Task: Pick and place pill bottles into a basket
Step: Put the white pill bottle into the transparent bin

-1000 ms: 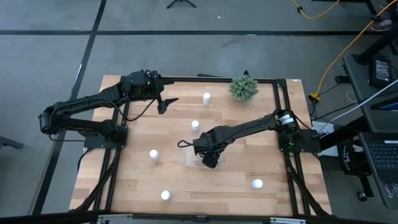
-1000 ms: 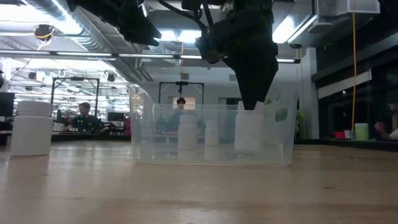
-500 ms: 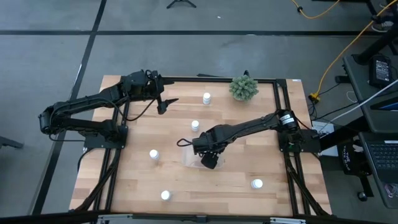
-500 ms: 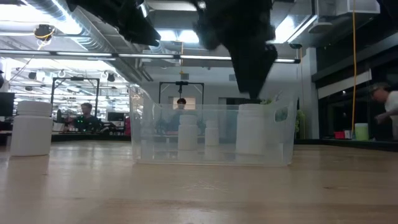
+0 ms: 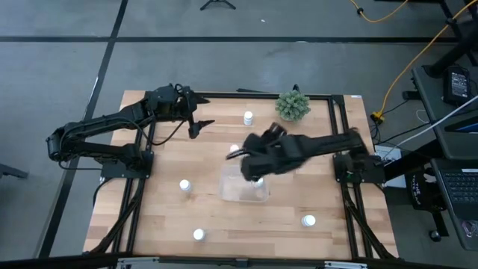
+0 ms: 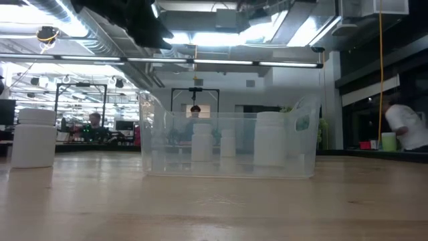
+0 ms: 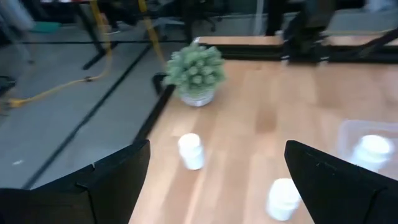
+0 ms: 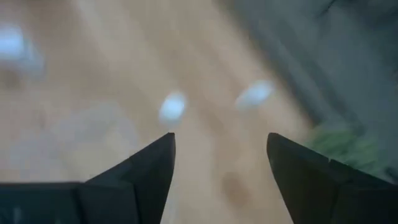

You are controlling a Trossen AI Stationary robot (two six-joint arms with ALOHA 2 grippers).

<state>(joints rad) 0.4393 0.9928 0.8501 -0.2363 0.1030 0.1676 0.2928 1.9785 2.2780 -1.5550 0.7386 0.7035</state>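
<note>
- Right gripper (image 5: 254, 161) is up above the basket (image 5: 243, 187) with its fingers spread apart and nothing between them, as the right wrist view shows.
- One pill bottle (image 6: 269, 138) stands inside the basket; the other five (image 5: 248, 117) (image 5: 234, 149) (image 5: 184, 185) (image 5: 198, 235) (image 5: 308, 221) wait on the table (image 5: 164, 217).
- Left gripper (image 5: 196, 123) waits near the back edge, fingers wide apart and empty.
- I think the left arm now goes for another bottle. It should keep high until it is over the bottle, come straight down, and squeeze around the middle so the bottle does not tip.
- A second ago the right gripper was down in the basket around the bottle. Now it has let go and lifted out, and the low view no longer shows it. The bottle stayed standing.
</note>
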